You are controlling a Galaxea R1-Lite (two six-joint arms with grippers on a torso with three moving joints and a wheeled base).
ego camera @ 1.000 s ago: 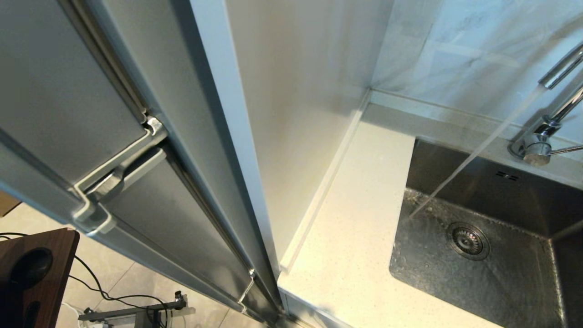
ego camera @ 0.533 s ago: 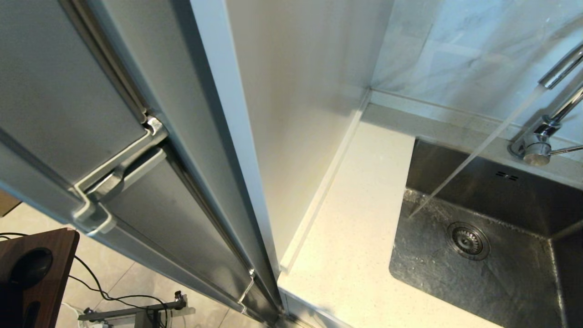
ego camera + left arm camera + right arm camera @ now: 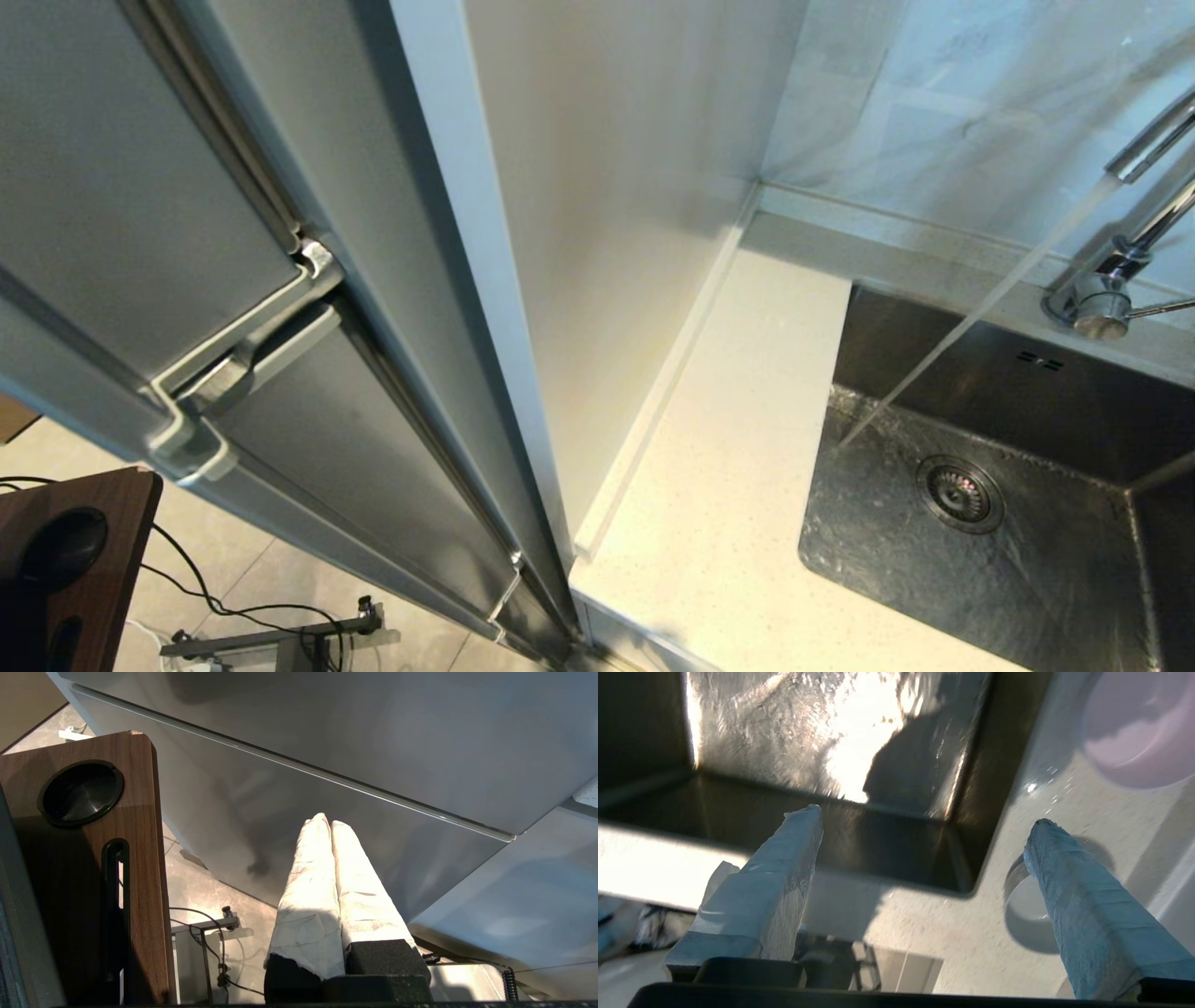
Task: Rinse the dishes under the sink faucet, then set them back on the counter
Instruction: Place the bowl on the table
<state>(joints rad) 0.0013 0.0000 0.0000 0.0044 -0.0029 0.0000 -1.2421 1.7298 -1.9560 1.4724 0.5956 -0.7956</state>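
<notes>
With water running from the faucet (image 3: pixel 1144 149), the empty, wide-open right gripper (image 3: pixel 924 816) hovers over the counter (image 3: pixel 924 924) at the sink (image 3: pixel 784 742) corner near dishes (image 3: pixel 1139 732) awaiting rinsing, while the left gripper (image 3: pixel 327 826) is closed.

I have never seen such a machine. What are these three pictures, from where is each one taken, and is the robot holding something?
This is a two-armed robot at a kitchen sink. The head view looks down from its head: a grey refrigerator on the left, the cream counter, the steel sink, and the faucet with water running into the basin. Neither arm shows there.

The other two pictures come from cameras on the wrists. The left gripper is shut and empty, parked low beside the refrigerator and a wooden stand. The right gripper is open and holds nothing; it hangs over the sink's corner. On the counter near it lie a lilac dish and a whitish bowl, partly hidden behind one finger.
</notes>
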